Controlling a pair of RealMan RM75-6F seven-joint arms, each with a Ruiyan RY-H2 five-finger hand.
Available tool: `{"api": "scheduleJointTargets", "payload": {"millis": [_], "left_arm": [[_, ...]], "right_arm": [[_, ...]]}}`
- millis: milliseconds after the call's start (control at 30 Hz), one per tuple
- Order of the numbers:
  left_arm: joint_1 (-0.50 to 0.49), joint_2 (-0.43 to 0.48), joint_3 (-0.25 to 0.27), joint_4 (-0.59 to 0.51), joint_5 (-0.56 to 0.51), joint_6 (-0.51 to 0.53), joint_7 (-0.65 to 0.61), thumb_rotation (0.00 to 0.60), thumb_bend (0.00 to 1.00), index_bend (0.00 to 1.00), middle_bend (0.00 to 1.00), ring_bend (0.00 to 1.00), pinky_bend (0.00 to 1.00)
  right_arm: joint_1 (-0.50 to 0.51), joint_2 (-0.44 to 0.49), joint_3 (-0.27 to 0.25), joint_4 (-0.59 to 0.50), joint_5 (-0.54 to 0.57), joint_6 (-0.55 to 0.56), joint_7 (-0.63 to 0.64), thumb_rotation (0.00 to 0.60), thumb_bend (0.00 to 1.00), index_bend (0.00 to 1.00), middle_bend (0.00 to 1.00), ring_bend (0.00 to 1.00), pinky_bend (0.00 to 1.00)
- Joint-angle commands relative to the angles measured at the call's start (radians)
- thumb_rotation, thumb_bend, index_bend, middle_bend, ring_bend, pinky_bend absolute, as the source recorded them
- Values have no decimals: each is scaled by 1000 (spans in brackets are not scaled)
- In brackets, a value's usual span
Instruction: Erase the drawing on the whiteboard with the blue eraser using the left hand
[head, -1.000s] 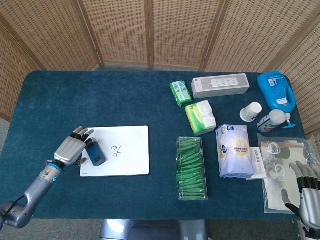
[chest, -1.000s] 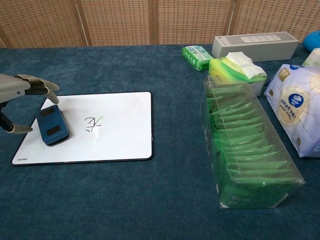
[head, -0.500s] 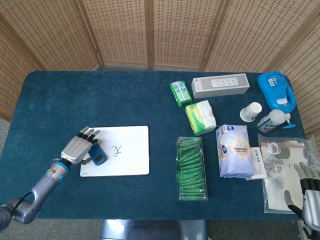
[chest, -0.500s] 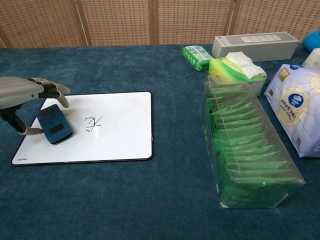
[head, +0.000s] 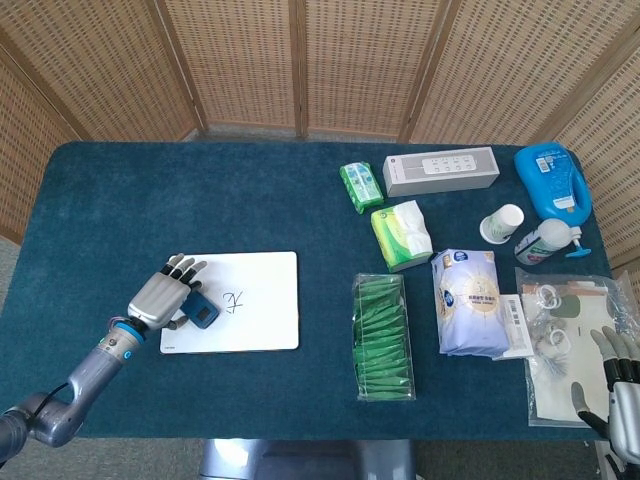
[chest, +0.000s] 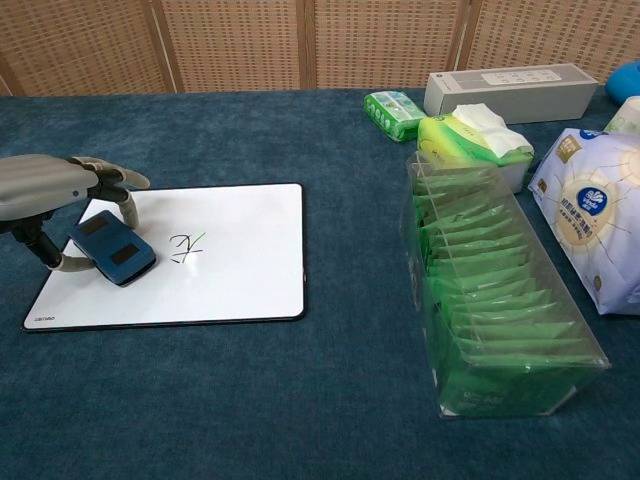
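**Eraser in the left hand's grasp, drawing not yet wiped**

Nearest the cameras, at the lower right of the head view, the right hand rests by the worktop's edge with its fingers apart and nothing in them, beside a clear bag of small items; it plays no part in the job.

At the lower left of the head view, the left hand reaches over the left end of the whiteboard. In the chest view the left hand arches over the blue eraser, with its fingers curled down at the eraser's far side and the thumb against its near side, so it looks clamped on the eraser. The eraser sits angled on the board's left part, one end seemingly lifted a little, though I cannot tell this for sure.

Just right of the eraser, the drawing stands whole and unsmudged, near the eraser but not touched by it. So I judge the grasp about made and the wiping itself entirely left to do.
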Motion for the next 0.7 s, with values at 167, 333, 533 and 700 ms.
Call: {"api": "scheduleJointTargets", "payload": {"millis": [167,333,533,700], "left_arm": [[-2,-8,1,1,23,40,-14,600,339,452,94,0,0],[-4,-13,-6,6,39,72,-47,600,339,524,137,0,0],[-21,-4,-36,-10,28,79,-87,600,338,528,144,0,0],[-57,-25,-73,7,-18,36,-108,600,339,529,143,0,0]], "right_arm": [[-2,-2,1,6,1,-1,7,600,389,111,107,0,61],[-3,-2,2,9,2,-1,11,600,389,111,107,0,61],[-3,-5,3,15,4,-6,17,600,389,111,107,0,61],[-1,-10,3,20,8,-13,21,600,388,111,107,0,61]]}}
